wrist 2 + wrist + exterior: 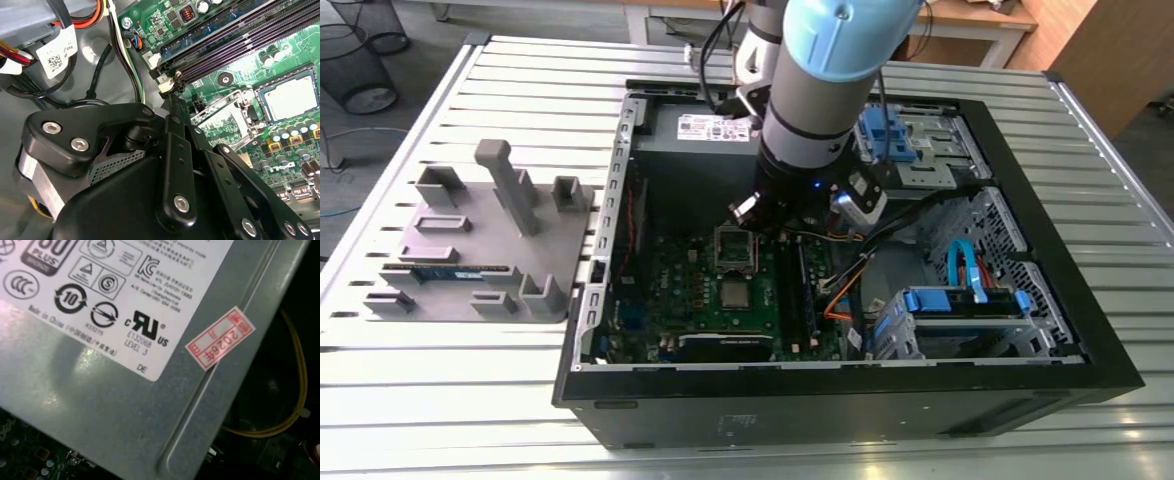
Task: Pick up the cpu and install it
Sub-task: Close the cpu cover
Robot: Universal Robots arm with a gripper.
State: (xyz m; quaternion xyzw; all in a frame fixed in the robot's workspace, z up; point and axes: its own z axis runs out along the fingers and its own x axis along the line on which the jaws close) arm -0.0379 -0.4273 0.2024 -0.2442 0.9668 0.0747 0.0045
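While the slatted table [454, 400] bears the open case [854, 405], cpu [289, 97] flat on the motherboard [687, 290], my arm [821, 90] steep beside it, my jaws are shut on nothing.

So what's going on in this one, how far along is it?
A robot arm reaches into an open computer case on a slatted table. Its gripper hangs low over the motherboard, right by the socket's hinged metal frame, which stands open. The cpu already lies flat in the socket, beside the gripper, not in it.
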